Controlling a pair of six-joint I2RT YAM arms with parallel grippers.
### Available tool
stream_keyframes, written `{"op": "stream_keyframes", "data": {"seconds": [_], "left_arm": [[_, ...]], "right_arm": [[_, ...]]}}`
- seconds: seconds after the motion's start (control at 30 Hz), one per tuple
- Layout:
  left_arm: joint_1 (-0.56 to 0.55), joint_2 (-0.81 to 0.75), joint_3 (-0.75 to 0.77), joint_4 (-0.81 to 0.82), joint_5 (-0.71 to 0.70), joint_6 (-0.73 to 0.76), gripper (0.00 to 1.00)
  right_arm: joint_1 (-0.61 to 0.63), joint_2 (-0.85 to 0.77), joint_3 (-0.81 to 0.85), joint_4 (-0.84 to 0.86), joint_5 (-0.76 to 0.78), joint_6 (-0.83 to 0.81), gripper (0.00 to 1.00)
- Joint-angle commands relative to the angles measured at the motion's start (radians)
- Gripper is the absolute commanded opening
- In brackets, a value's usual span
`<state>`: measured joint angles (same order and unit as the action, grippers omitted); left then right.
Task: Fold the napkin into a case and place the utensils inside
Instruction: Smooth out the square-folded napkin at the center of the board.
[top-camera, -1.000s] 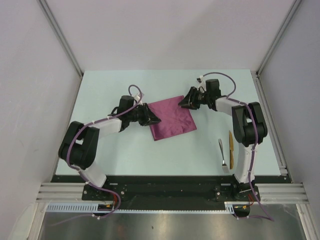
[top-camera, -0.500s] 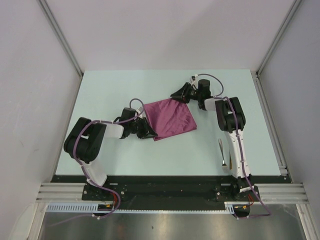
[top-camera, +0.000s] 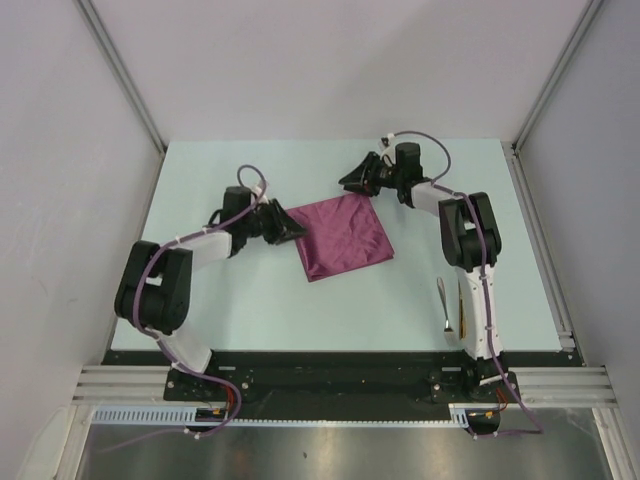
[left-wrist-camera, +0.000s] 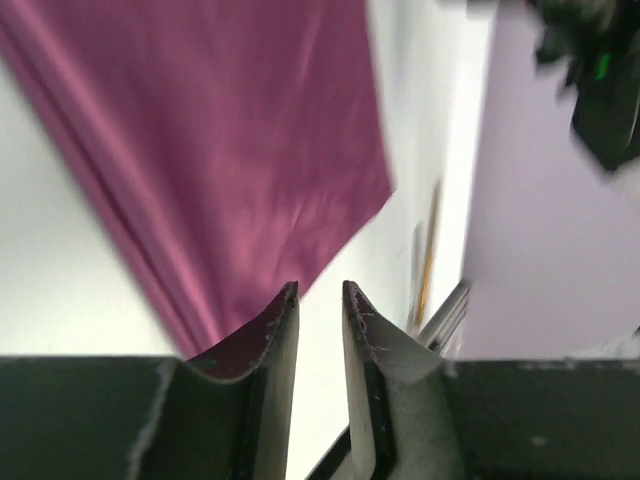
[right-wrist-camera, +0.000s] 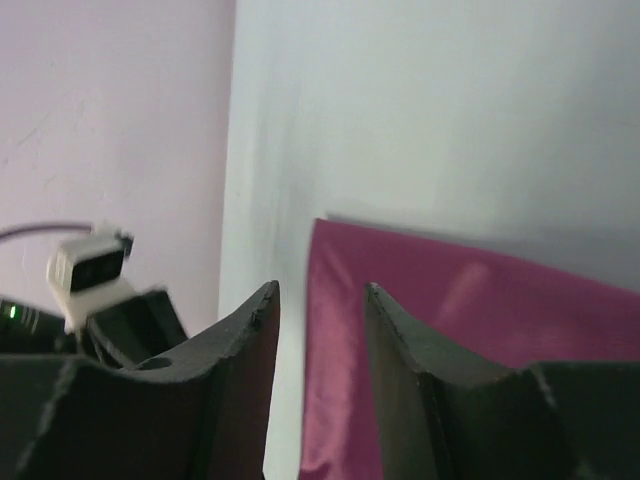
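Both arms shifted within the last second. Left gripper drew back slightly from the napkin's left edge. Right gripper moved off toward the far side, past the napkin's far corner, and its forearm folded in over the cutlery. Napkin lies about as it did.

Napkin: plum-magenta cloth, flat on the table, middle of the work area, turned at an angle. Not yet a narrow case as far as I can tell.

Left gripper, wrist view: jaws a little apart, bare table showing in the gap, nothing between them. Cloth edge passes just left of the tips.

Right gripper, wrist view: jaws apart, cloth corner visible beyond the gap, nothing pinched that I can see.

Utensils: silver fork lies near the right arm's base, well apart from the napkin. Golden-yellow piece shows only as a blurred streak in the left wrist view; from above the arm mostly hides it.

Handling, judged:
- Cloth is thin, light and limp. It will drape, not hold shape, and folds may spring or slide.
- Best taken at a corner or along an edge, one arm each, with tips low to nip a single layer.
- Fork is stiff, slim and probably slick. Likely needs a grip across the handle.

Surface: smooth, pale blue-green, matte. Cloth may skid if pushed.

Room: plain lilac walls on three sides, metal rail at the near edge.
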<state>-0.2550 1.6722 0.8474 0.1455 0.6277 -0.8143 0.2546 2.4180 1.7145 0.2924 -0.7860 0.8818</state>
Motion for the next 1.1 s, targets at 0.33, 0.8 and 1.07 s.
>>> {"op": "stream_keyframes", "data": {"seconds": [0.33, 0.8, 1.07], "left_arm": [[0.089, 0.398, 0.343, 0.215, 0.073, -0.155, 0.17], [0.125, 0.509, 0.395, 0.052, 0.026, -0.118, 0.13], [0.129, 0.544, 0.446, -0.017, 0.012, -0.125, 0.1]], "right_arm": [[0.222, -0.226, -0.277, 0.189, -0.055, 0.015, 0.08], [0.333, -0.077, -0.368, 0.418, -0.094, 0.175, 0.02], [0.341, -0.025, -0.368, 0.407, -0.073, 0.161, 0.02]]}}
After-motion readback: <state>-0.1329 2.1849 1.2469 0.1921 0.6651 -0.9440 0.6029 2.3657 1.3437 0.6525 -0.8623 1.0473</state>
